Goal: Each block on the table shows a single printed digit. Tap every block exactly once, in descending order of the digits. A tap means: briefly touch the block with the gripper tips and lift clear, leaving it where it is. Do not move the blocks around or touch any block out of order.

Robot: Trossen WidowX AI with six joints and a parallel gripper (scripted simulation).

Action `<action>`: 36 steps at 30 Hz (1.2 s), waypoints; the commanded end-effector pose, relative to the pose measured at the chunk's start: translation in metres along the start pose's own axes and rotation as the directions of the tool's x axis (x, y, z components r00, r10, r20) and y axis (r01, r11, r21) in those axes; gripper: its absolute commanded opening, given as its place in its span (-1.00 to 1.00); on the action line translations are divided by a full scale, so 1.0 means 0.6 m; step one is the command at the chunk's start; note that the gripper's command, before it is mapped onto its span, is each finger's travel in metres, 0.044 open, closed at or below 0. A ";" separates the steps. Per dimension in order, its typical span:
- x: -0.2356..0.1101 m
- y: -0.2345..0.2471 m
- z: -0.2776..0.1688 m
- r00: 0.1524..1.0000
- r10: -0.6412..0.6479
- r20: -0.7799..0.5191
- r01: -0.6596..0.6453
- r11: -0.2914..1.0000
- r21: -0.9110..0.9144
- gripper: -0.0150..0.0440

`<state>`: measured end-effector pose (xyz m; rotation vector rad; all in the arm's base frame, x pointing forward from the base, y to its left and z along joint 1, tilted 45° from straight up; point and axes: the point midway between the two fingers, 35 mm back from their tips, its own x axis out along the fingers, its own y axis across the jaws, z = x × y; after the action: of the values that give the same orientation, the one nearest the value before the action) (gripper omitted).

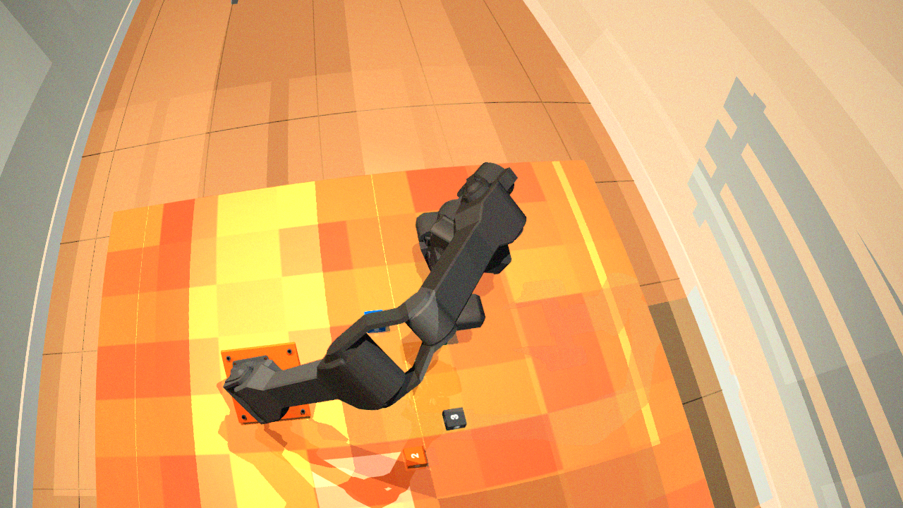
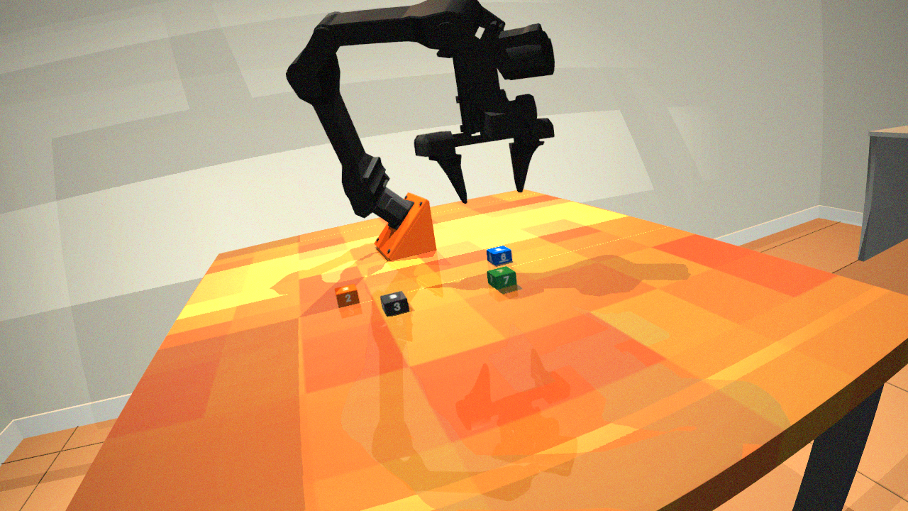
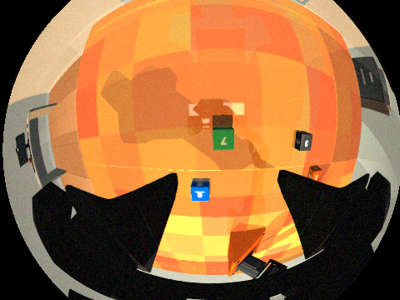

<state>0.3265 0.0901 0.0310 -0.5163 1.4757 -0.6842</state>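
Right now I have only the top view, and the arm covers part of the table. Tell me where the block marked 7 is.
Observer: The green block marked 7 sits on the table close beside the blue block, not touching it. The arm hides it from your view.
Operator: Report the fingers.
Observer: The gripper hangs high above the table with its fingers wide apart and nothing between them.
Operator: Give me its line to the 7.
Observer: In the wrist view, the green block shows in the gap between the fingers, beyond the blue block.
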 end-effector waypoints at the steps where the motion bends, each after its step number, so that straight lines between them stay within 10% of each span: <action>1: 0.002 0.001 0.000 1.000 -0.007 0.000 0.007 1.000 -0.009 0.86; 12: 0.001 -0.003 0.001 1.000 -0.007 0.000 0.007 1.000 -0.009 0.86; 22: -0.001 -0.269 0.000 1.000 -0.013 -0.001 0.013 1.000 -0.010 0.86; 36: -0.001 -0.276 -0.002 1.000 -0.014 -0.001 0.014 1.000 -0.010 0.86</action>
<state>0.3091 -0.0276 0.1453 -0.5279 1.4780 -0.6903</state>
